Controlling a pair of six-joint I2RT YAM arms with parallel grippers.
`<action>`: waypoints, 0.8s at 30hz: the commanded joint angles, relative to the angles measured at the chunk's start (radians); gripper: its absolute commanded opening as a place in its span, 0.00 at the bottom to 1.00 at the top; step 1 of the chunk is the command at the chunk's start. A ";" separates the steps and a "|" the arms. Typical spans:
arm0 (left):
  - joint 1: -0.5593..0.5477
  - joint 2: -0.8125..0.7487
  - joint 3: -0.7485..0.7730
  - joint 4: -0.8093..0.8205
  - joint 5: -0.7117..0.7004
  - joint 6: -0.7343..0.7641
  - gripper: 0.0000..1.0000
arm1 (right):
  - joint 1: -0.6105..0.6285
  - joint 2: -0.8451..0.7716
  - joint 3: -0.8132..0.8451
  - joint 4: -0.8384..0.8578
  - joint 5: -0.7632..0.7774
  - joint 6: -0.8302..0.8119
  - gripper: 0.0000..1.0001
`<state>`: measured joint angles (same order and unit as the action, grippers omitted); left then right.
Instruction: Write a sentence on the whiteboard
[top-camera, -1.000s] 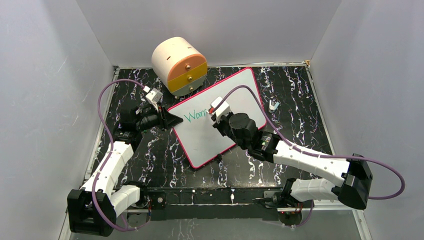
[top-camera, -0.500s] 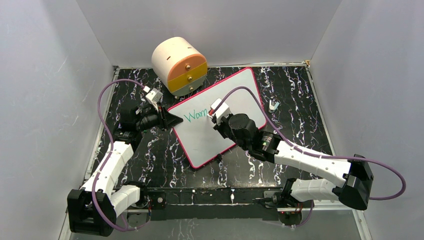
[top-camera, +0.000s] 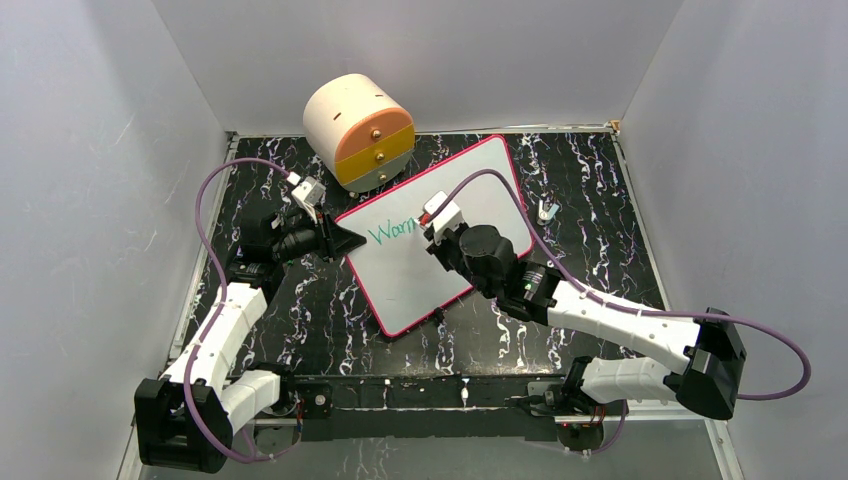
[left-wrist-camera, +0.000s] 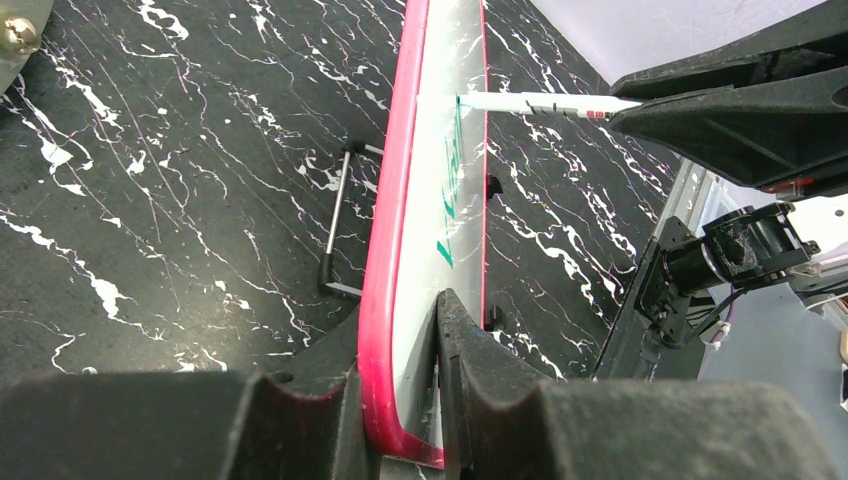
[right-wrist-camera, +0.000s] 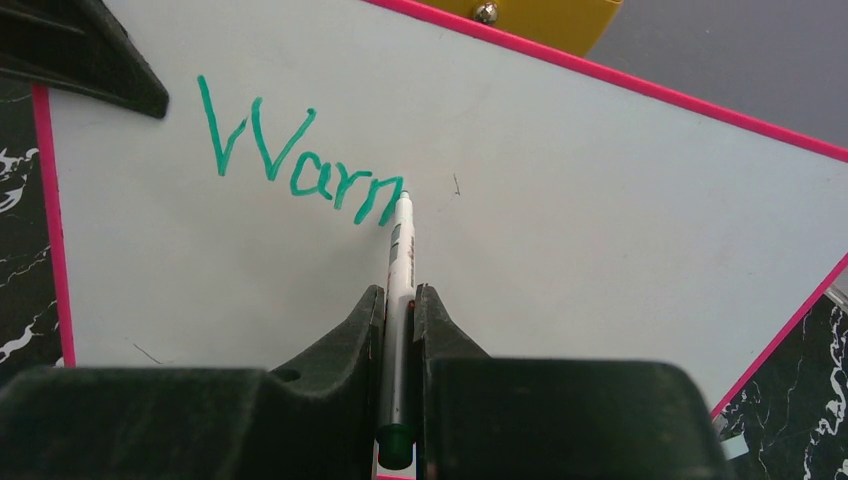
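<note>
Two grips for you: the whiteboard (top-camera: 485, 190) stands edge-on between your left gripper's (left-wrist-camera: 400, 335) jaws, pinched at its red rim. Your right gripper (right-wrist-camera: 400, 300) clamps the marker (right-wrist-camera: 401, 250), its tip just ahead of the jaws, touching the sentence (right-wrist-camera: 290, 150), which reads "Warm", perhaps "Warn".

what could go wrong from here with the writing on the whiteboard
1. The left gripper pinches the pink-rimmed white rectangular whiteboard by one edge only. Pen pressure could make the board slip or swing, skewing the green handwritten letters.
2. The right gripper holds the slim white green-tipped marker in a narrow pinch. The marker might slide back or twist, leaving faint or crooked strokes.
</note>
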<state>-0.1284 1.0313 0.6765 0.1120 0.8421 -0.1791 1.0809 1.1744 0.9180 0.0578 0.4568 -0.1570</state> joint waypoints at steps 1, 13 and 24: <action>-0.028 0.047 -0.052 -0.160 -0.132 0.201 0.00 | -0.007 0.007 -0.006 0.101 0.030 -0.012 0.00; -0.028 0.044 -0.051 -0.163 -0.133 0.202 0.00 | -0.021 0.017 0.004 0.085 0.048 -0.007 0.00; -0.029 0.044 -0.051 -0.164 -0.136 0.205 0.00 | -0.028 0.005 0.009 0.001 0.027 0.016 0.00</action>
<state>-0.1284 1.0317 0.6765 0.1112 0.8364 -0.1757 1.0679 1.1843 0.9180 0.0853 0.4709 -0.1558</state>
